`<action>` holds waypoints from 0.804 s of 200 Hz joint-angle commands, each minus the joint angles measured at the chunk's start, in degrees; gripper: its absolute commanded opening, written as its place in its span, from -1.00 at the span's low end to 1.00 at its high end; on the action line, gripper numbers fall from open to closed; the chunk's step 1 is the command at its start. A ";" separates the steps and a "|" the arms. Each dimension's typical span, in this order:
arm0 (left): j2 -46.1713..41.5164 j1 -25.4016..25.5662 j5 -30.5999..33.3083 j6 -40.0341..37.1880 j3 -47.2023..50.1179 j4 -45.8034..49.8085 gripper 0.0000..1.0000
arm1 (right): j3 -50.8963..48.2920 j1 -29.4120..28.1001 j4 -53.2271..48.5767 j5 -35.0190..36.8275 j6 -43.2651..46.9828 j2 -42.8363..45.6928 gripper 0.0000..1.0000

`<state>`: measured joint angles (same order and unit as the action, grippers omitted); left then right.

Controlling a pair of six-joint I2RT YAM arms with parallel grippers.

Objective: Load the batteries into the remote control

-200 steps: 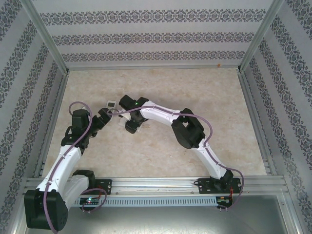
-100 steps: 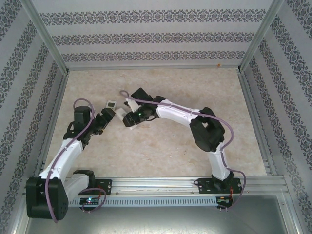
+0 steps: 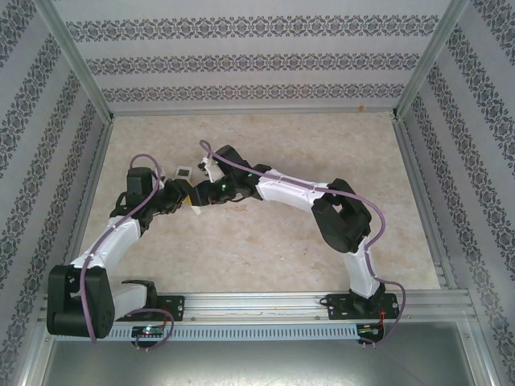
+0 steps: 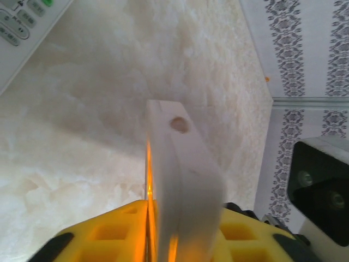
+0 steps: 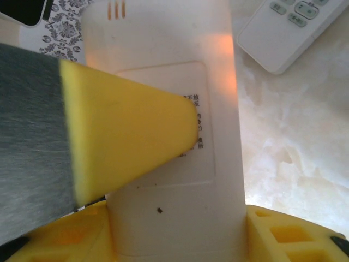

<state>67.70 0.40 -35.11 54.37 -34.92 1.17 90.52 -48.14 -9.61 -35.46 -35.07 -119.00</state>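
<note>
Your left pincer (image 3: 185,198) has swung in and shut beside the right pincer (image 3: 201,191).
That one clamps the remote control (image 5: 174,218) over the tabletop's (image 3: 322,161) left half, back cover (image 5: 158,82) on; next, likely, you slide it off.

remote (image 5: 163,43) | white, back face showing | second remote (image 5: 289,30) | lying buttons-up

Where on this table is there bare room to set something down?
Bare patches: the far strip of the table along the back wall; the right side between the right arm and the right wall; the near band before the front rail. Crowded: left of centre, where the left gripper and right gripper both clamp one remote, a second remote lying beside.
</note>
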 commanded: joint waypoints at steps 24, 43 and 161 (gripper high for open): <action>3.56 3.70 6.61 -10.89 -9.40 16.46 -0.65 | -1.76 1.96 3.45 -2.89 -0.21 4.89 0.29; 7.17 6.84 13.44 -17.24 -16.36 26.90 -0.64 | -4.81 5.27 1.13 -0.83 2.18 9.66 0.51; 57.61 26.22 74.88 -25.57 -68.89 71.54 -0.93 | -28.36 22.30 -2.46 11.78 0.04 26.36 0.96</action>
<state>120.07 25.56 25.34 30.30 -99.04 60.23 62.46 -25.65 -11.20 -24.49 -36.84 -95.77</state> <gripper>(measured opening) 0.207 0.977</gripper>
